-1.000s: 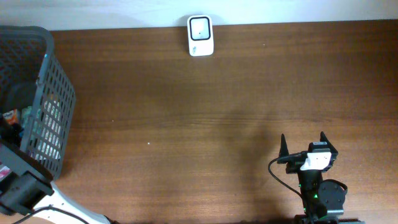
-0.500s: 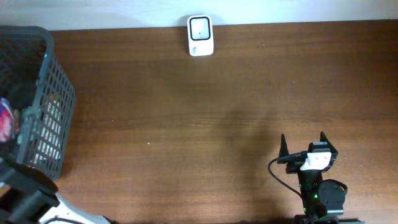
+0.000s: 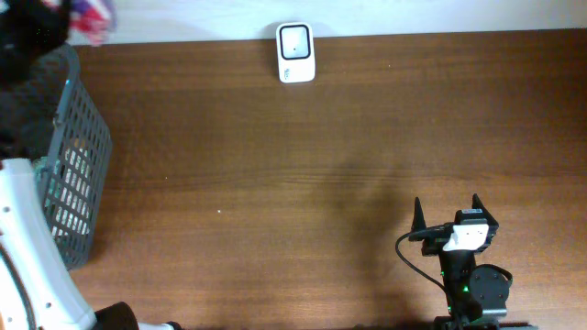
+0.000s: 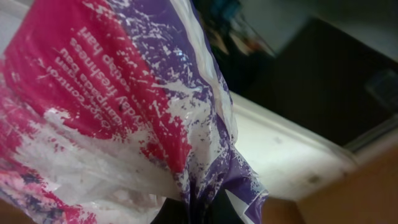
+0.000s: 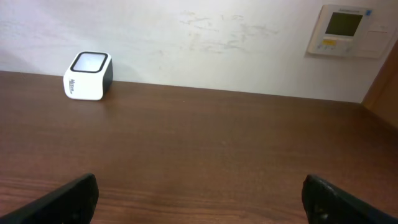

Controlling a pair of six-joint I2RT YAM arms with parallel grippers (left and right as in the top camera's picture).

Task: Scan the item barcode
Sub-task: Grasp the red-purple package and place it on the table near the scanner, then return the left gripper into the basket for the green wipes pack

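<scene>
The left gripper (image 3: 62, 27), clamped on the packet (image 3: 93, 20), has lifted it out of the basket (image 3: 84, 156) to the far left. The scanner (image 3: 295, 52) stands far centre, so the carry probably comes next. The right gripper (image 3: 447, 206) rests spread, near right.

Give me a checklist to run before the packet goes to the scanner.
1. Grip: left tool shut on the packet: ok.
2. Barcode turned toward the scanner: the wrist view shows only print, no barcode: cannot tell.
3. Scanner in place, at the far edge of the table, window up: ok.
4. Path: bare wood between packet and scanner: ok.
5. Right tool: open, by the near edge, off that path: ok.
6. Packet free of the basket: lifted well above it: ok.
</scene>
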